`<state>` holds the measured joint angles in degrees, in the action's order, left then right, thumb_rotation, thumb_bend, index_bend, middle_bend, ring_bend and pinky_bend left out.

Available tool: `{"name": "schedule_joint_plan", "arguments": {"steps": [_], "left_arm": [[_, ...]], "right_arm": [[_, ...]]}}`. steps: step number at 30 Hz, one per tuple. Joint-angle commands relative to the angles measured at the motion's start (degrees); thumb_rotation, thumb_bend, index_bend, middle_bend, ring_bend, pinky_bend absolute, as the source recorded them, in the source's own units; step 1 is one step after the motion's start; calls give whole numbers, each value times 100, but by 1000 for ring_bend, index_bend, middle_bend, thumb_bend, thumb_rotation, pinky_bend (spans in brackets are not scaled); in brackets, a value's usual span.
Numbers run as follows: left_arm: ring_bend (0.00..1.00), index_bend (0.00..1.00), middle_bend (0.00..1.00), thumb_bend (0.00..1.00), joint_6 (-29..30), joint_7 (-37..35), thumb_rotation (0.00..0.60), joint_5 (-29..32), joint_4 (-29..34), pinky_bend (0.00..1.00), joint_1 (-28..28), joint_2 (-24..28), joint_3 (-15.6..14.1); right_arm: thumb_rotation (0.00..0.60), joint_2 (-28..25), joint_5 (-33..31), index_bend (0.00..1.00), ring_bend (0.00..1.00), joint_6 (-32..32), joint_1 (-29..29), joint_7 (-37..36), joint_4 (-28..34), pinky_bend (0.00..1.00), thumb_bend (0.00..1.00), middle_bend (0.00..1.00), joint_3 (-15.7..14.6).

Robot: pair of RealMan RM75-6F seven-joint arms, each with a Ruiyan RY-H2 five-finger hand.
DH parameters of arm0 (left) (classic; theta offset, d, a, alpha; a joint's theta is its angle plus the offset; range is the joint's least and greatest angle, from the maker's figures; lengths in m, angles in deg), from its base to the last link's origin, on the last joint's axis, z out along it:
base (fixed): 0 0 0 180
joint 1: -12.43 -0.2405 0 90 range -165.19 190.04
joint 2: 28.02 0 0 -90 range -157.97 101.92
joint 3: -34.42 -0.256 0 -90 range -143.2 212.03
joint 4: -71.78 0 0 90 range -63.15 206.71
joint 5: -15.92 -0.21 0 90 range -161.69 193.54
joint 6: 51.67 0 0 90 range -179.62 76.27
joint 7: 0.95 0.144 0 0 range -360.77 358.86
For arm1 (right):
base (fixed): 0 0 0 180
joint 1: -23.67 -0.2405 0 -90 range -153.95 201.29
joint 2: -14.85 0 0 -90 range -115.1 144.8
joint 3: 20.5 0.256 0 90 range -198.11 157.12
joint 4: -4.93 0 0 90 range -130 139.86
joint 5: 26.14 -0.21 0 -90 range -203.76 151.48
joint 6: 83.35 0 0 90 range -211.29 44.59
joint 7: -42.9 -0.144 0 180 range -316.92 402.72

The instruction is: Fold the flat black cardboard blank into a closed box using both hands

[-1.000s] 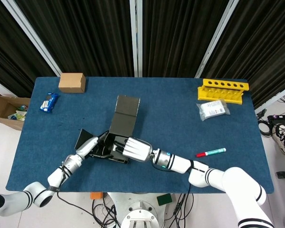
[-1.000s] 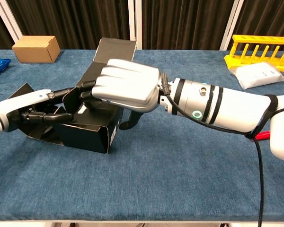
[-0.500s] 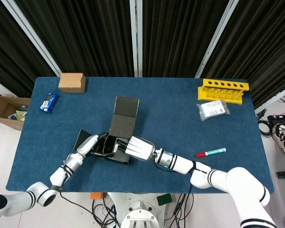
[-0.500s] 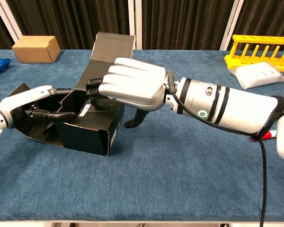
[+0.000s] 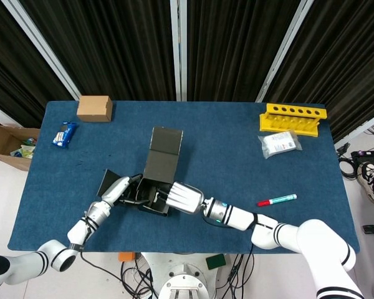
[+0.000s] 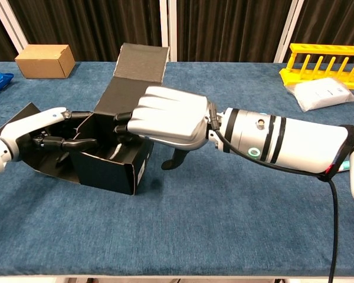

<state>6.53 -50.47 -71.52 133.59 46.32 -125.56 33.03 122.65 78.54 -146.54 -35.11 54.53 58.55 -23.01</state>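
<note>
Black box (image 6: 109,168) half folded, both hands' fingers reaching inside, tips hidden, grip cannot be told

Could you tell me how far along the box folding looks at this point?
Done: the black box already stands as an open tray with raised walls. In hand: the right hand hooks its fingers over the right wall, while the left hand reaches inside. Left: the lid flap still stands open and needs closing.
</note>
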Motion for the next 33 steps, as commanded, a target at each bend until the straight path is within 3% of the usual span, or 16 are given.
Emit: {"name": "schedule_joint_plan", "arguments": {"steps": [1, 6, 17, 20, 25, 30, 33], "left_arm": [[599, 400, 368, 41, -19, -3, 364, 55, 30, 780, -14, -13, 40], [618, 427, 385, 41, -44, 8, 367, 122, 90, 783, -30, -16, 99], [656, 484, 431, 44, -116, -114, 379, 246, 310, 793, -62, 28, 211], [659, 500, 447, 54, -132, -77, 409, 248, 377, 794, -65, 51, 218], [660, 509, 451, 58, -144, 8, 409, 273, 453, 799, -75, 78, 242], [660, 503, 448, 58, -165, 61, 412, 292, 505, 801, -76, 108, 269], [659, 500, 447, 58, -154, 114, 408, 295, 511, 801, -80, 107, 286]], "right_arm": [[600, -76, -8, 502, 738, 83, -28, 52, 121, 1000, 159, 362, 7], [600, -211, -17, 615, 745, 301, -111, 138, 305, 1000, 234, 455, 10], [600, -427, -45, 970, 756, 720, -344, 206, 554, 1000, 453, 721, 73], [600, -477, -107, 1000, 759, 803, -395, 149, 620, 1000, 488, 799, 135], [600, -578, -156, 1000, 776, 843, -451, 132, 727, 1000, 607, 926, 217], [600, -638, -151, 1000, 776, 765, -436, 139, 757, 1000, 613, 945, 233], [600, -674, -136, 1000, 772, 742, -422, 202, 756, 1000, 541, 922, 221]]}}
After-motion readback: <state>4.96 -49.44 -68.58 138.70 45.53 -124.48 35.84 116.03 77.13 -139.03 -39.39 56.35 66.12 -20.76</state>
